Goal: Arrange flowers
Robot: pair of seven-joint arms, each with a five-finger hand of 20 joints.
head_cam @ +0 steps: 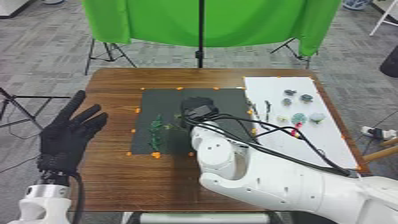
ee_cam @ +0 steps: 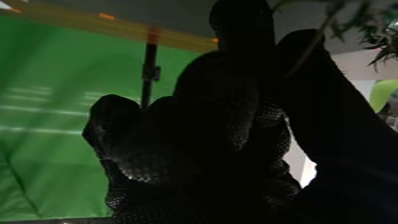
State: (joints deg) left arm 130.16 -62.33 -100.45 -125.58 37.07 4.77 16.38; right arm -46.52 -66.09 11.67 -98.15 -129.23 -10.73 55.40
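In the head view, my right hand is over the upper middle of the black mat. A green leafy sprig lies on the mat's left part. In the right wrist view, my right hand has curled fingers, with a thin stem between finger and thumb; its green leaves spread beyond. My left hand is off the table's left side, fingers straight and apart. Small grey-blue flowers, pale flowers and dark stems lie on the white sheet.
The brown wooden table carries orange tape marks along the mat and sheet. My right forearm crosses the table's lower right part, with black cables looping over the sheet's left edge. A green backdrop on stands is behind the table.
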